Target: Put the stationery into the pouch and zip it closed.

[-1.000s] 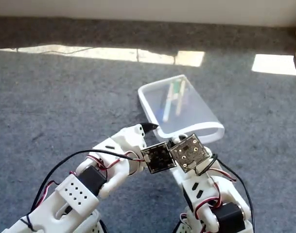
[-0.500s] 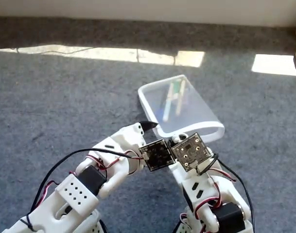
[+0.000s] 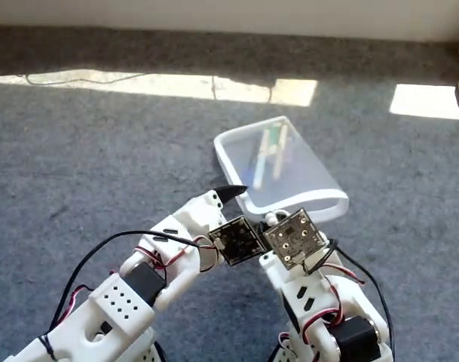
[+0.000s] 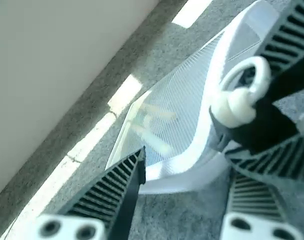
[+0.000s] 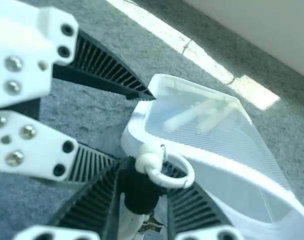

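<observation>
Carpet (image 3: 101,151); wrist views: right gripper (image 5: 143,182) pinches pouch (image 5: 216,145) ring pull (image 5: 150,162).

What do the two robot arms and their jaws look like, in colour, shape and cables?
The left arm and the right arm are white plastic with black motors at the joints. Thin black, red and white cables loop along them. The left arm has a panel of small holes. Each wrist carries a square circuit board. The jaws are black, ribbed and pointed.

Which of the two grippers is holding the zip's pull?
The right gripper: it is shut on the pull, while the left gripper stands open at the pouch's end.
</observation>
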`<state>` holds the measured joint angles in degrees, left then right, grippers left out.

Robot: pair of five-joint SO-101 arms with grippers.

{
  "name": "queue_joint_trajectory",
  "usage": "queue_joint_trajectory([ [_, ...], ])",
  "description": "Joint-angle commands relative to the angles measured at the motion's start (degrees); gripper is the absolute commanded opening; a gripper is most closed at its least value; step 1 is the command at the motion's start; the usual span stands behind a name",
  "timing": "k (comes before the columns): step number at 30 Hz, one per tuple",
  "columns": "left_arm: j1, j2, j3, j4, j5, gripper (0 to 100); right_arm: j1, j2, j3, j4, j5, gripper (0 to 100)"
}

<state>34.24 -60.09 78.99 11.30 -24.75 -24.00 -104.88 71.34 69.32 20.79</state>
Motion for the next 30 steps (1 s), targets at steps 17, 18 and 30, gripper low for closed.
queue_joint_trajectory([
  [17, 3.5, -1.0, 1.1, -1.5, 0.4, 8, -2.2, -0.3, -4.4, 1.8, -0.6, 0.6],
  [18, 3.5, -1.1, 1.1, -1.5, 0.4, 6, -2.2, -0.3, -4.4, 1.7, -0.6, 0.6],
  [30, 2.9, -1.2, 0.7, -1.4, 0.4, 1, 9.4, -0.3, -3.9, -5.1, -0.7, 0.6],
])
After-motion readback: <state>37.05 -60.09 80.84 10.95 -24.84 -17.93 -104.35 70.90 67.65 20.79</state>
